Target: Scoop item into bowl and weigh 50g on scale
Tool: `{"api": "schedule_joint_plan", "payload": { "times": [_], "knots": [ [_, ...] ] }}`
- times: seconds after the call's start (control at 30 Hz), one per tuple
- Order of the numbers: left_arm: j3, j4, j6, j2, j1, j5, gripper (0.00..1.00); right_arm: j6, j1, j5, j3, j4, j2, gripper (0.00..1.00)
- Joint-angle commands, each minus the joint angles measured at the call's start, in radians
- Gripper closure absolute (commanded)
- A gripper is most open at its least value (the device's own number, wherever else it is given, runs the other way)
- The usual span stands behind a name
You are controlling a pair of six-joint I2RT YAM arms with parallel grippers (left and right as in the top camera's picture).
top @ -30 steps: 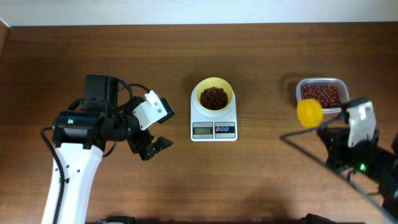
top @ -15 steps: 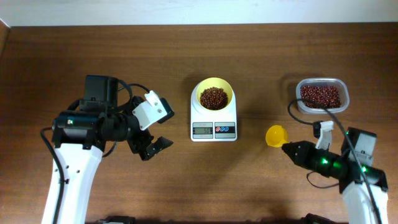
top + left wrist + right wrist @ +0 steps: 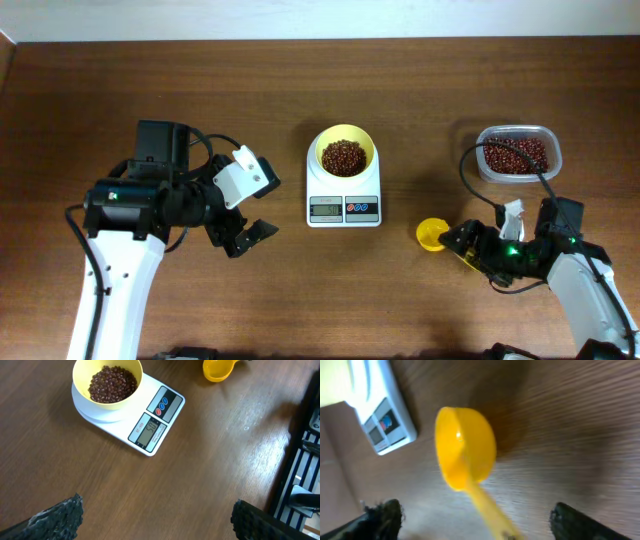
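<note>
The pale yellow bowl [image 3: 369, 147] stands on the white scale [image 3: 345, 209] at the table's middle, holding a heap of red-brown beans [image 3: 343, 156]. The left wrist view shows the same bowl [image 3: 80, 380], beans [image 3: 112, 382] and scale [image 3: 155, 420], whose display is lit. My left gripper [image 3: 248, 238] hangs open to the left of the scale, with nothing between its fingers [image 3: 157, 510]. My right gripper [image 3: 462, 243] is open low over the table, right of the scale. The yellow scoop [image 3: 432, 235] lies ahead of it, its handle running loose between the spread fingers [image 3: 477, 512].
A clear plastic tub [image 3: 482, 150] holding more beans [image 3: 517, 155] sits at the back right. The scoop's cup [image 3: 465, 445] looks bare, close to the scale's front corner [image 3: 385, 420]. A cable arcs from the right arm toward the tub.
My right gripper carried the scoop from beside the tub down toward the table's front, right of the scale, then opened and let it go. The left arm has not moved.
</note>
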Motion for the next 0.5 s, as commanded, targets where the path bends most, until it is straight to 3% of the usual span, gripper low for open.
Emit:
{"api": "schedule_joint_plan", "payload": {
  "times": [0.0, 0.3, 0.4, 0.47],
  "knots": [
    [0.012, -0.001, 0.019, -0.011, 0.003, 0.005, 0.01, 0.047, 0.004, 0.243, -0.004, 0.026, 0.002, 0.01],
    [0.012, -0.001, 0.019, -0.011, 0.003, 0.005, 0.01, 0.048, 0.006, 0.261, 0.070, 0.246, -0.094, 0.01],
    [0.012, -0.002, 0.019, -0.011, 0.003, 0.005, 0.01, 0.047, 0.006, -0.021, 0.141, 0.273, -0.230, 0.01],
    [0.012, -0.001, 0.019, -0.011, 0.003, 0.005, 0.01, 0.047, 0.006, -0.078, 0.153, 0.282, -0.320, 0.01]
  ]
}}
